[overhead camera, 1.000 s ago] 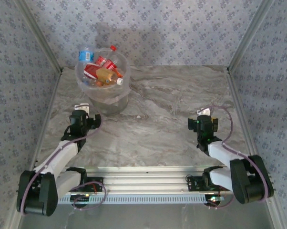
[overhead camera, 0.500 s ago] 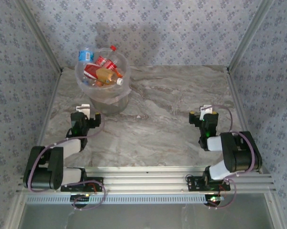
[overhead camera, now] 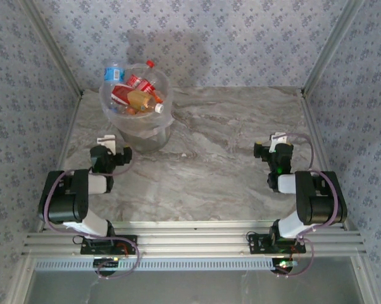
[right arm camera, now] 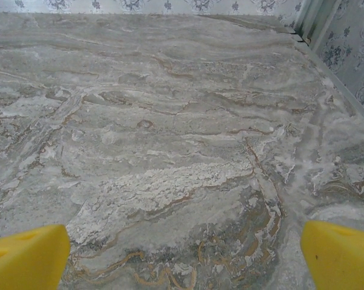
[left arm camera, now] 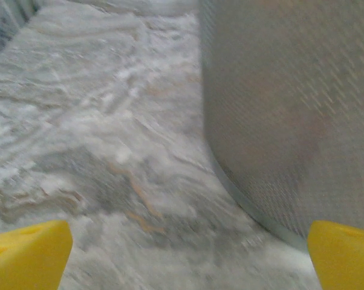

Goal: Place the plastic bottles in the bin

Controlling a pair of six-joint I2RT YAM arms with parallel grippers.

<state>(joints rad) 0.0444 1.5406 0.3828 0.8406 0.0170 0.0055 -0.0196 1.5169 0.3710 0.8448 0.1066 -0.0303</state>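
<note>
The bin (overhead camera: 154,136), a pale translucent bucket with a clear liner, stands at the far left of the table. Several plastic bottles lie piled inside: a red-labelled one (overhead camera: 138,82), an orange one (overhead camera: 140,99), and a clear blue-capped one (overhead camera: 112,71) that sticks up over the left rim. My left gripper (overhead camera: 112,155) hangs low just in front of the bin, open and empty. In the left wrist view the bin's wall (left arm camera: 291,109) rises close on the right, between the yellow fingertips (left arm camera: 28,254). My right gripper (overhead camera: 273,151) is open over bare marble at the right, with nothing between its fingertips (right arm camera: 342,254).
The marble tabletop (overhead camera: 228,139) is walled by patterned panels behind and at both sides. A metal rail (overhead camera: 190,237) runs along the near edge with both arm bases on it. The right wall's foot (right arm camera: 327,54) lies close to my right gripper.
Both arms have swung their elbows forward. The left gripper has stayed near the bin's front and the right one has shifted slightly farther back. Both stayed open.
</note>
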